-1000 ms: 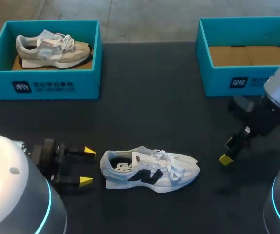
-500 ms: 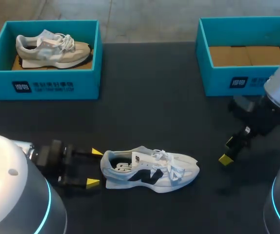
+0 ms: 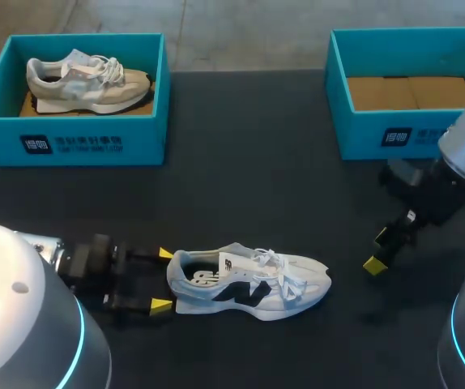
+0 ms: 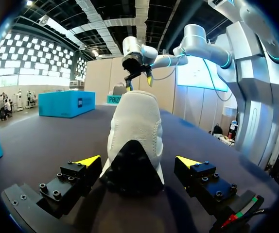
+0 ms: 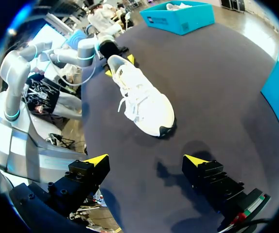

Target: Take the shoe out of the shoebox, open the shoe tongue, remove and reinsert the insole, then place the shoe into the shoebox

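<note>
White shoe: we read a soft woven cloth upper with a darker, rougher heel patch. Table: matt, dark. Right shoebox: smooth teal card, brown paperboard inside. Left arm: glossy shell. Left gripper: matt black.

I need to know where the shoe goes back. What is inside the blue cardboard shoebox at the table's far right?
Inside the blue cardboard shoebox, only a brown cardboard floor panel shows, no shoe. Its near wall hides the front strip of the floor.
</note>
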Robot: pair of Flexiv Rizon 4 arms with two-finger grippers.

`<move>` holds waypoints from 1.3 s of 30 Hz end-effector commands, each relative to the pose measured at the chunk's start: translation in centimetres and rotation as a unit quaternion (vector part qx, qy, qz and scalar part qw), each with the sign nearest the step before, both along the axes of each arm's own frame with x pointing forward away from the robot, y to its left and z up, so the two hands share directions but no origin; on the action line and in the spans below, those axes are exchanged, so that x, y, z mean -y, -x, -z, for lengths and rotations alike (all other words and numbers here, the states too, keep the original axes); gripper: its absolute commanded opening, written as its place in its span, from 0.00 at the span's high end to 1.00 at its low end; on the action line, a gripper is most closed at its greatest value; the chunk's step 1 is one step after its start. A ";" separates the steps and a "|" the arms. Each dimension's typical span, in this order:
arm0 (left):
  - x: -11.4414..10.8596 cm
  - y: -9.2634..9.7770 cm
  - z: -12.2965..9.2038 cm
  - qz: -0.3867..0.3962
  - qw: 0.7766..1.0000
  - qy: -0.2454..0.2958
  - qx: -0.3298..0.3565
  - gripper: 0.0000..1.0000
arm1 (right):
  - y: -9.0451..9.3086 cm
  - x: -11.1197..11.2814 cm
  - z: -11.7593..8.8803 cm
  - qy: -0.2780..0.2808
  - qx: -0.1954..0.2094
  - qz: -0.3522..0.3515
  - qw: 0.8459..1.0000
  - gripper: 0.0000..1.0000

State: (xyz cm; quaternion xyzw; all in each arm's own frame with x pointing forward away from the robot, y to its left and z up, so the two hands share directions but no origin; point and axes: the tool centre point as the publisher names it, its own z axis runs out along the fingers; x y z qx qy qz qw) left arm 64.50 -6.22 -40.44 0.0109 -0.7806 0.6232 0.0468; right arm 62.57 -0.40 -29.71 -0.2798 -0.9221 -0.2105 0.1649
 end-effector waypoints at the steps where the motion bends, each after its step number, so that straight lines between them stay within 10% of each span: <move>1: 0.6 0.1 0.2 -0.002 1.000 -0.001 0.001 0.00 | 0.1 0.0 0.0 0.001 0.001 0.000 1.000 0.00; 39: 4.0 -0.9 1.0 0.015 1.000 0.005 -0.012 0.00 | 0.1 0.0 0.0 0.001 0.001 0.000 1.000 0.00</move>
